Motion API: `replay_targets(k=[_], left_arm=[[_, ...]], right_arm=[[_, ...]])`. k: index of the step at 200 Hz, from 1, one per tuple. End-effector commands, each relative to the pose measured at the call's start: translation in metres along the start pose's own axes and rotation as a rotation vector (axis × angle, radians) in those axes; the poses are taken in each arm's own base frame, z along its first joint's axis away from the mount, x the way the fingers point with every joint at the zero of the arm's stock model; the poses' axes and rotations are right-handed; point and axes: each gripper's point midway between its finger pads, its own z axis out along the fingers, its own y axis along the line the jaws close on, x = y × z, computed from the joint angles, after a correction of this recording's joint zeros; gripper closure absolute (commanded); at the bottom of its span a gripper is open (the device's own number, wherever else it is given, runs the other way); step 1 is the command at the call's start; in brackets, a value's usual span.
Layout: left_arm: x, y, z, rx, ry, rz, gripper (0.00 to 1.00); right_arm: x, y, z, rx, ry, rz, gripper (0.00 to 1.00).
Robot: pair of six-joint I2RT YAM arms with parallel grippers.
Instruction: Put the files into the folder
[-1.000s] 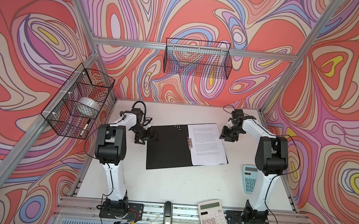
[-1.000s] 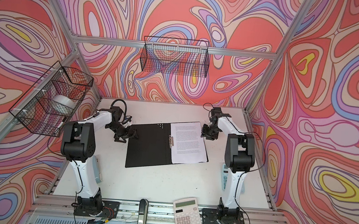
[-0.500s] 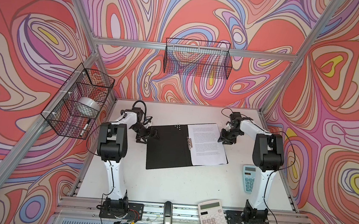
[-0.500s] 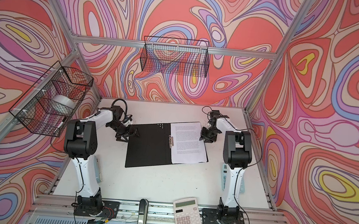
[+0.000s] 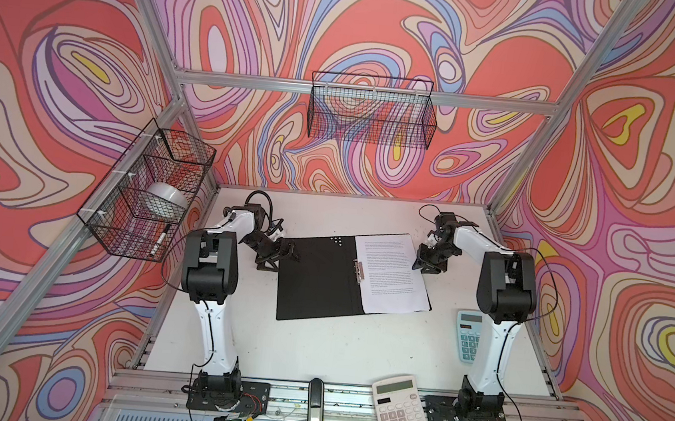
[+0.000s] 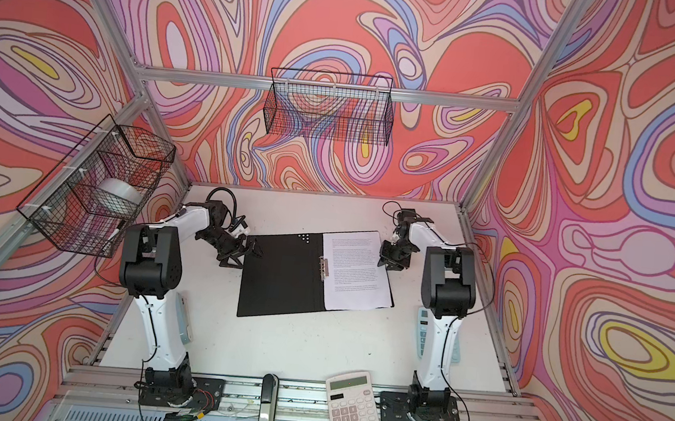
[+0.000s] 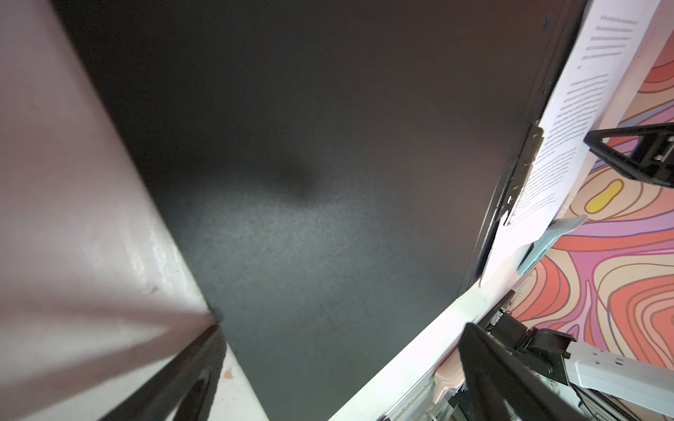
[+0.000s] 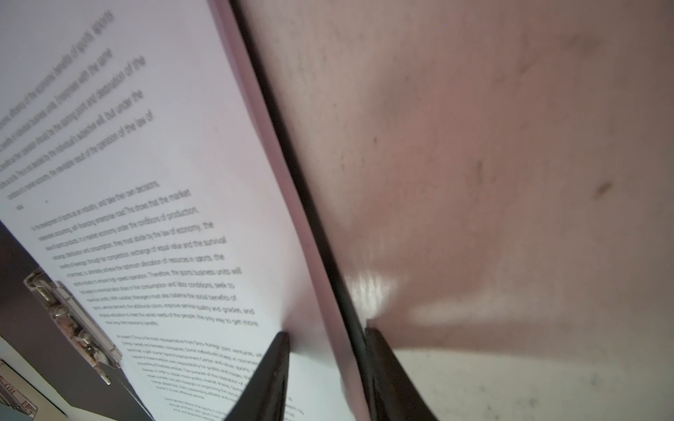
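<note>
The white printed paper files [image 5: 395,275] lie in the open, thin black-lined folder [image 5: 315,278] on the white surface [image 5: 315,351], with the left gripper [image 5: 279,256] wide open at its left cover and the right gripper [image 5: 426,267] part-open astride the sheets' edge, so folding the cover over seems next.

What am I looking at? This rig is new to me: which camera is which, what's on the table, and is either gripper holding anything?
Two robot arms, each ending in a two-fingered gripper, work over a white table. The two wide pictures look down from overhead; the two close-ups come from cameras on the arms' wrists. An open folder, black inside, lies flat, with the files on its right half. A white calculator and a pale blue calculator sit front right. The left gripper is wide open at the folder's left edge, holding nothing. The right gripper straddles the folder's right edge, one finger over the files, jaws apart, gripping nothing.
</note>
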Motion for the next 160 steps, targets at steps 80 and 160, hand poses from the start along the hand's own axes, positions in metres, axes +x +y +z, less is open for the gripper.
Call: replay_targets(k=[80,160], left_arm=[[0.018,-0.071,-0.024,0.289,0.029,0.094,0.0],[0.024,-0.094,-0.037,0.414,0.045,0.147,0.01]], right_arm=[[0.038,0.0,0.027,-0.016,0.16,0.019,0.64],[0.039,0.001,0.031,-0.024,0.172,0.021,0.65]])
